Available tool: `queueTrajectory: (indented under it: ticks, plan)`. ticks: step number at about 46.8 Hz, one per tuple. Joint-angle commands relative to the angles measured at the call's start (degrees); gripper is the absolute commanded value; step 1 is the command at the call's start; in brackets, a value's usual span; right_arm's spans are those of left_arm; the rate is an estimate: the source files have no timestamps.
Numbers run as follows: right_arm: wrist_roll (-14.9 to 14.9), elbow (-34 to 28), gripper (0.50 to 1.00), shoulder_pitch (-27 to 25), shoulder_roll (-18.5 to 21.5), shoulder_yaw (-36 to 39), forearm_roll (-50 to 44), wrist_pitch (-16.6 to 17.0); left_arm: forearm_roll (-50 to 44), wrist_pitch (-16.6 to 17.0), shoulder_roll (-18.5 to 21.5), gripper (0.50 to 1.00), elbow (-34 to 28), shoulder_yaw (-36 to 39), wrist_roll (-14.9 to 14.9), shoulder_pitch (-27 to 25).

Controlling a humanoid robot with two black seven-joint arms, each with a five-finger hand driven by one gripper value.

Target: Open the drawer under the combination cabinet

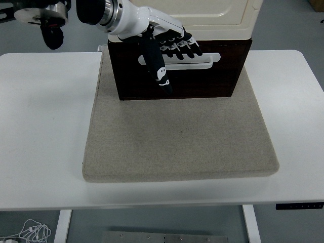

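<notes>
Fingers [185, 46] of the left hand [167, 50] lie spread over the drawer's [177, 68] white handle [195, 59], gripping nothing yet, its long axis running left-right across the dark front under the cabinet [202, 15].

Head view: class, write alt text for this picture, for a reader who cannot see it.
A robot's left hand reaches in from the upper left, fingers at the white handle of a dark brown drawer, thumb pointing down. The drawer sits under a cream cabinet on a beige mat on a white table.
</notes>
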Motion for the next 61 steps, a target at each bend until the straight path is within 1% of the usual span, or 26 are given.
queueTrajectory:
  ticks: [1,12,24,29,40,46,61]
  plan:
    - [-0.01,0.0,0.926,-0.01,0.0,0.0,0.0,0.0,0.01,0.09,-1.72,1.0,2.33,0.09,0.69,0.42]
    - [-0.01,0.0,0.926,-0.01,0.0,0.0,0.0,0.0,0.1,0.53,-4.1,1.0,3.83,2.11,1.39,1.21]
    - [-0.01,0.0,0.926,-0.01,0.0,0.0,0.0,0.0,0.1,4.13,-5.06,1.0,4.18,2.64,1.66,2.79]
    - [-0.01,0.0,0.926,-0.01,0.0,0.0,0.0,0.0,0.1,5.54,-5.68,1.0,4.35,2.73,2.36,3.41]
    - [-0.01,0.0,0.926,-0.01,0.0,0.0,0.0,0.0,0.1,5.72,-7.87,1.0,7.25,2.73,2.45,4.02]
    - [-0.01,0.0,0.926,-0.01,0.0,0.0,0.0,0.0,0.1,6.95,-8.75,1.0,8.13,2.73,2.45,4.55]
    - [-0.01,0.0,0.926,-0.01,0.0,0.0,0.0,0.0,0.1,7.03,-10.34,1.0,10.07,2.82,2.45,5.96]
